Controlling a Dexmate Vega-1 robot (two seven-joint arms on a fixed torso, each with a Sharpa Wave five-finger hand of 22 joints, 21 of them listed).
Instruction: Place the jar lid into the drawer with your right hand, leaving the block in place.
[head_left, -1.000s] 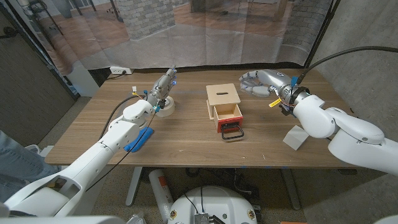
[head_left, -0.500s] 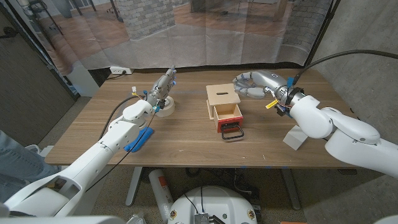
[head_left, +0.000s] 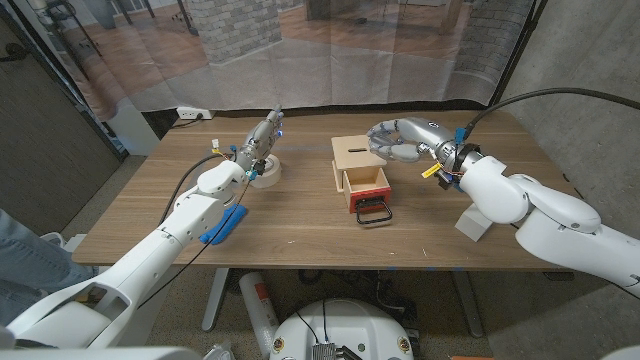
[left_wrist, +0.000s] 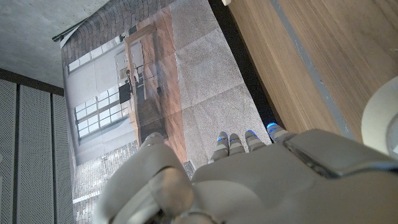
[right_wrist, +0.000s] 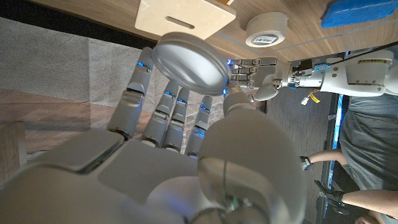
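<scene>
My right hand (head_left: 400, 138) hovers just right of and behind the wooden box (head_left: 358, 155), gripping the jar lid. In the right wrist view the lid (right_wrist: 189, 62) is a silver disc pinched between the thumb and the fingers of that hand (right_wrist: 174, 143), with the wooden box (right_wrist: 183, 15) beyond it. The red drawer (head_left: 365, 188) stands pulled out toward me, its black handle (head_left: 373, 215) lying on the table. A blue block (head_left: 222, 225) lies beside my left forearm. My left hand (head_left: 263, 142) points level toward the table's back over a white tape roll (head_left: 265, 173), fingers straight, holding nothing.
A pale grey wedge (head_left: 475, 222) sits on the table under my right forearm. The tape roll (right_wrist: 267, 28) and blue block (right_wrist: 348, 12) show past the box in the right wrist view. A person (right_wrist: 367, 155) stands by the table's left side.
My right hand has carried the lid leftward, from the table's back right to just beside the wooden box. The left arm has not moved.
</scene>
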